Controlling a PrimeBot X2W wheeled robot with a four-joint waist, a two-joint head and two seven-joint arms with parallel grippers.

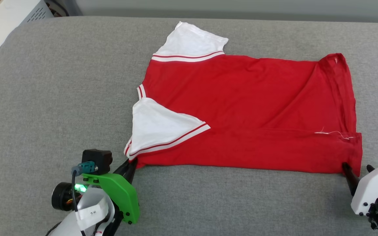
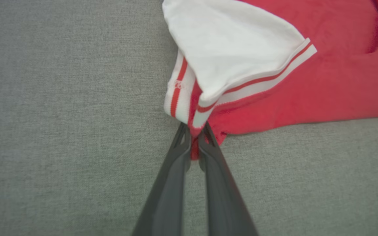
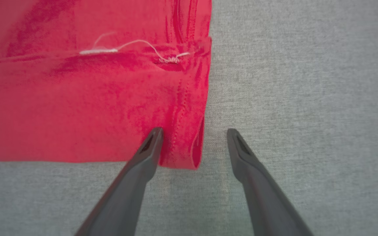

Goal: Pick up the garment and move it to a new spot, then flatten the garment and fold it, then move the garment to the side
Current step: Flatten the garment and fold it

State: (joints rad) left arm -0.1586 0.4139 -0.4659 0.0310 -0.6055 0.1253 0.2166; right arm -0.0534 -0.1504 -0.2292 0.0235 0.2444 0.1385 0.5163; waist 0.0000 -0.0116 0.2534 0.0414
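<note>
The garment (image 1: pixel 241 111) is a red T-shirt with white sleeves and striped trim, lying flat and partly folded on the grey surface. My left gripper (image 1: pixel 132 165) is at its near left corner, and in the left wrist view the left gripper (image 2: pixel 194 141) is shut on the garment (image 2: pixel 274 65), pinching the red fabric and striped trim beneath the white sleeve. My right gripper (image 1: pixel 356 169) stands open at the near right corner. In the right wrist view the right gripper (image 3: pixel 194 134) straddles the hem corner of the garment (image 3: pixel 94 98), with one finger over the red cloth and the other over bare grey fabric.
The grey fabric surface (image 1: pixel 61 98) spreads wide around the shirt, with room on the left and along the near edge. A pale cabinet (image 1: pixel 8 19) stands beyond the far left corner. A loose white thread (image 3: pixel 126 46) lies near the hem.
</note>
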